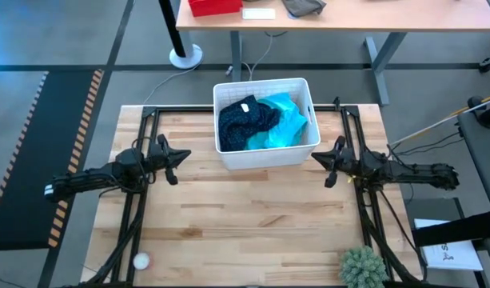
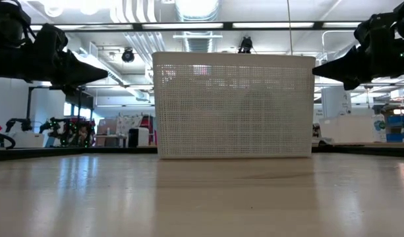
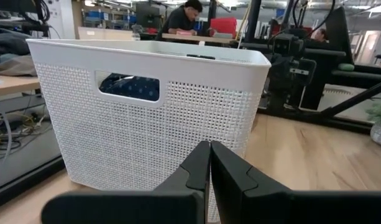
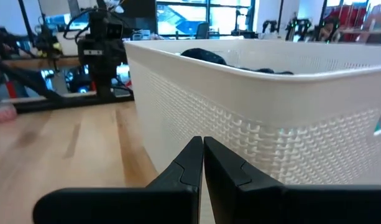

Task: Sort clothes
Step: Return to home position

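A white plastic basket [image 1: 264, 124] stands at the table's far middle. In it lie a navy dotted garment [image 1: 243, 122] and a teal garment [image 1: 286, 126]. The navy cloth shows through the basket's handle hole in the left wrist view [image 3: 129, 88]. My left gripper [image 1: 181, 155] is shut and empty, left of the basket, above the table. My right gripper [image 1: 320, 157] is shut and empty, right of the basket, above the table. Both point toward the basket.
A small white ball [image 1: 140, 260] lies near the table's front left. A green plant [image 1: 363, 268] stands at the front right. Bare wood lies in front of the basket [image 1: 252, 216]. A desk with a red item [image 1: 214, 6] and a person [image 3: 184, 15] are beyond the table.
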`<action>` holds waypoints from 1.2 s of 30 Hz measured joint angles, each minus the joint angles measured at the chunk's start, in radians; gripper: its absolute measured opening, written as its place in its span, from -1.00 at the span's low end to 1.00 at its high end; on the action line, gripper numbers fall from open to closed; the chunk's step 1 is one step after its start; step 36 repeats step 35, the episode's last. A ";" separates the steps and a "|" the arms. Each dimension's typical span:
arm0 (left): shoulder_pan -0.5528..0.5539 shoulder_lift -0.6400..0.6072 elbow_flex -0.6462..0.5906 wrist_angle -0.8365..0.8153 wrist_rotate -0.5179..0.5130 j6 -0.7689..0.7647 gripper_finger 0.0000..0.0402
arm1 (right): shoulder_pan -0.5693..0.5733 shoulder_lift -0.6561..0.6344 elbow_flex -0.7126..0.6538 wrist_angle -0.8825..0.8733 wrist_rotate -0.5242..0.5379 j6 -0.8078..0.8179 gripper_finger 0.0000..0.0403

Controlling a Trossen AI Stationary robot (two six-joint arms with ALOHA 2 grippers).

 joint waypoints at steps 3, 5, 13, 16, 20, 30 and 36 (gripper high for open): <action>0.000 0.000 0.000 0.001 0.000 0.000 -1.00 | 0.000 0.000 0.000 0.000 0.000 -0.039 -1.00; 0.000 0.000 0.000 0.006 0.000 0.000 -1.00 | 0.000 0.000 0.000 0.000 0.000 -0.034 -1.00; 0.000 0.013 0.033 0.015 0.000 -0.062 -1.00 | 0.000 0.000 0.000 0.000 0.000 -0.008 -1.00; 0.000 0.024 0.037 0.012 0.000 -0.066 -1.00 | 0.000 0.000 0.000 0.000 0.000 -0.008 -1.00; 0.000 0.042 0.033 0.010 -0.021 -0.084 -1.00 | 0.000 0.000 0.000 0.000 0.000 -0.007 -1.00; 0.000 0.091 0.032 0.078 -0.024 -0.110 -1.00 | 0.000 0.000 -0.001 0.000 0.000 -0.007 -1.00; 0.000 0.112 0.032 0.138 -0.025 -0.066 -1.00 | 0.000 0.000 -0.001 0.000 0.000 -0.007 -1.00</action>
